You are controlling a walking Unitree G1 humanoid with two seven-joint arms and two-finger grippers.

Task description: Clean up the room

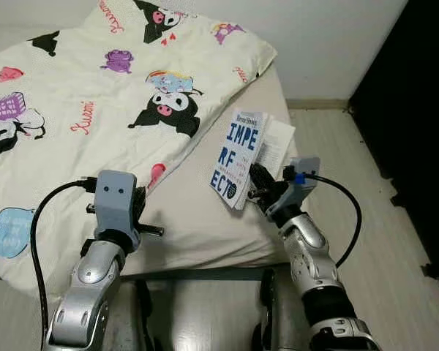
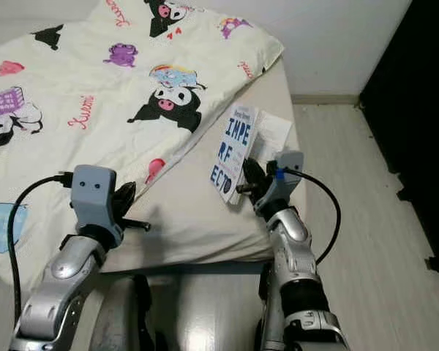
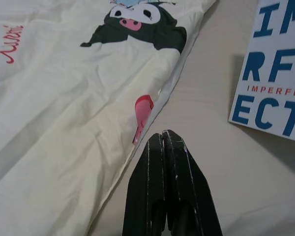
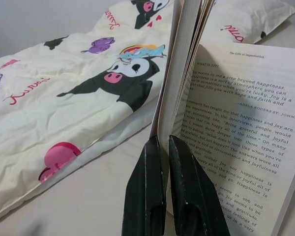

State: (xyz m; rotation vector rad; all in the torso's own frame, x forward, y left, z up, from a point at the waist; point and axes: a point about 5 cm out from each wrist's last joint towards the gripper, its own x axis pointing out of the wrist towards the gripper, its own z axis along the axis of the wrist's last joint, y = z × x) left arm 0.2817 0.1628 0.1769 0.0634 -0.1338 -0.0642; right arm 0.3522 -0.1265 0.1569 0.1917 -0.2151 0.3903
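Nearest, the left end effector (image 1: 148,217) hovers with fingers pressed together over the bed (image 1: 205,219), at the cartoon-print duvet's (image 1: 95,95) edge. At 3 o'clock from it, the right end effector (image 4: 160,147) pinches the raised front pages of the open book (image 1: 238,157).

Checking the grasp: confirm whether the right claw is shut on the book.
Yes, the right claw pinches the book, lifting its cover and several pages.
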